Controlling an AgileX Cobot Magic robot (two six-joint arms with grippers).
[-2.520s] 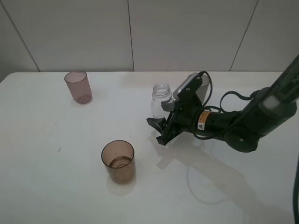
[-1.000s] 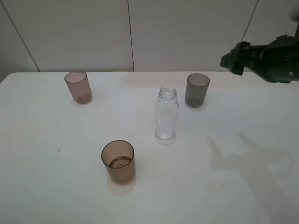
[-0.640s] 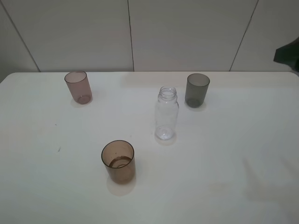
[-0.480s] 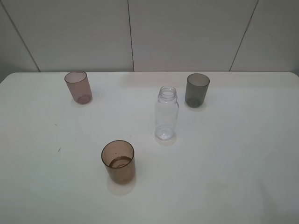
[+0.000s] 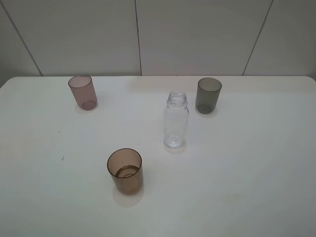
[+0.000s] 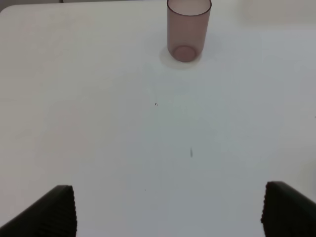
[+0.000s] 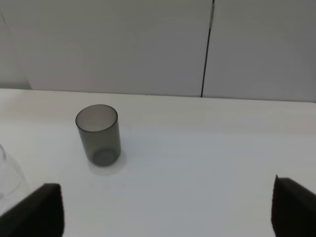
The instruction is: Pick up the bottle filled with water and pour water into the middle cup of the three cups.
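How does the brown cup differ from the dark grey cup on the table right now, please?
The brown cup stands nearest the camera, at the front; the dark grey cup stands far back on the right. The brown cup holds a little liquid at its bottom; the grey cup looks empty. Both are upright, translucent, straight-sided and alike in size.

A white table (image 5: 256,168) is seen carrying an upright clear bottle (image 5: 176,120) near its middle, with a brown cup (image 5: 125,171) set nearer the front, a pinkish cup (image 5: 82,92) toward the back left, and a dark grey cup (image 5: 208,95) toward the back right.
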